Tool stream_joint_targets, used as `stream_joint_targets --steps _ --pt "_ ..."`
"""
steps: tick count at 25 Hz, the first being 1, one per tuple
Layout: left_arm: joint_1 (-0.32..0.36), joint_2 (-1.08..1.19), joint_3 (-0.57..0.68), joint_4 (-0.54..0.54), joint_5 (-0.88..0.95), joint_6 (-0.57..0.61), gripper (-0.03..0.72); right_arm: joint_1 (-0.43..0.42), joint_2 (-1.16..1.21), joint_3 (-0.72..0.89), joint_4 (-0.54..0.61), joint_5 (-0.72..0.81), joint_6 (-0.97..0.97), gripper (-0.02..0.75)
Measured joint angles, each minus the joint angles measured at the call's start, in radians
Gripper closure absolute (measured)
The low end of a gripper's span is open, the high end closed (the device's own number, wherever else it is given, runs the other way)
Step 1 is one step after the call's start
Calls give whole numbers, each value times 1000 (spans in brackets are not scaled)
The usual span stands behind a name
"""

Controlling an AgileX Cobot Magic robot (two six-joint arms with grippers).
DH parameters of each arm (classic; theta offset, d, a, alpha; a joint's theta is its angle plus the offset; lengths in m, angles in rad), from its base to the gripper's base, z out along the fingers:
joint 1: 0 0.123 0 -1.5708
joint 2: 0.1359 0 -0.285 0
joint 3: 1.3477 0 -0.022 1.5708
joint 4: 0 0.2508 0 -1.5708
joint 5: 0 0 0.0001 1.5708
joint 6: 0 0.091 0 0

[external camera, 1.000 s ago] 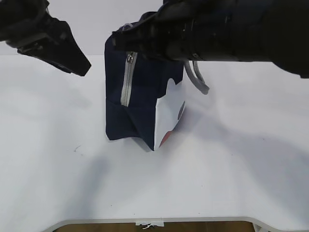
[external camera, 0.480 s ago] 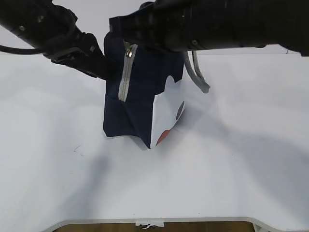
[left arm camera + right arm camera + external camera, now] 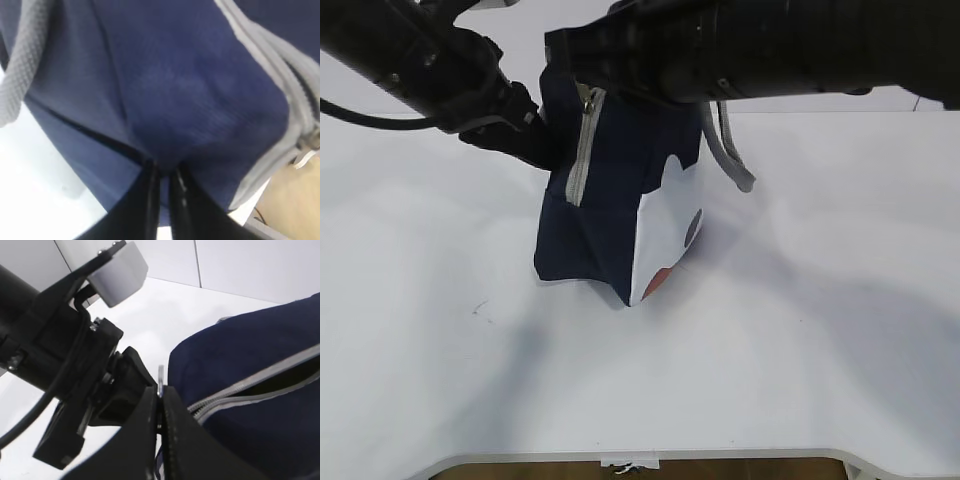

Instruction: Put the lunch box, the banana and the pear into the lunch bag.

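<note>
- You have the lunch bag point(image 3: 610, 210) standing upright on the white table point(image 3: 800, 350), its navy front and grey zipper point(image 3: 578, 160) turned toward the outside camera, the white side panel with dots at its lower right.
- Your left pincer point(image 3: 165, 175) is pressed against the bag's upper left side. In the left wrist view its two dark fingers point(image 3: 150, 200) lie nearly together with a fold of navy fabric pinched between them, so it is closed on the bag.
- Just above and to the right of that pincer in the same view, the grey zipper band runs along the bag's edge; a grey webbing handle point(image 3: 20, 65) hangs to the far left of it.
- Your right pincer point(image 3: 160, 395) sits at the top of the zipper, at the bag's upper left corner. Its two fingers point(image 3: 145, 430) are drawn tight around a thin metal ring pull point(image 3: 160, 377), which stands between the tips, so it is closed on the pull.
- To the right of that pincer, the zipper shows a dark parted gap between its two grey bands.
- To the left of the right pincer, touching or very nearly touching it, is the black body of the left arm point(image 3: 65, 365).
- In the outside view the right arm point(image 3: 770, 50) crosses above the bag from the right, and the second grey handle point(image 3: 730, 155) droops beneath it.
- You cannot see the lunch box, the banana or the pear in any view.
</note>
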Motion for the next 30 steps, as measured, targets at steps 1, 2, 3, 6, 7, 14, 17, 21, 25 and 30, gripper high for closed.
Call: stream_joint_targets --steps 1,2,3,6,7,14,17,21,25,30 --pt "0 -9 0 17 4 2 694 0 0 0 0 0 0 737" --pt "0 -12 0 23 7 2 696 0 0 0 0 0 0 737" --pt "0 -17 0 44 18 2 697 0 0 0 0 0 0 737" --pt "0 -49 0 105 67 4 697 0 0 -4 0 0 0 737" --pt "0 -57 0 118 81 4 697 -2 0 -4 0 -2 0 737" --pt "0 -98 0 165 183 5 698 -40 0 -17 34 -12 0 737" --pt "0 -115 0 168 224 5 698 -58 0 -33 43 -12 0 737" --pt "0 -120 0 164 255 6 698 -95 2 -37 49 -5 0 737" --pt "0 -120 0 164 272 6 698 -118 8 -37 84 -5 0 737" --pt "0 -120 0 164 272 -47 692 -121 8 -39 125 12 0 737"
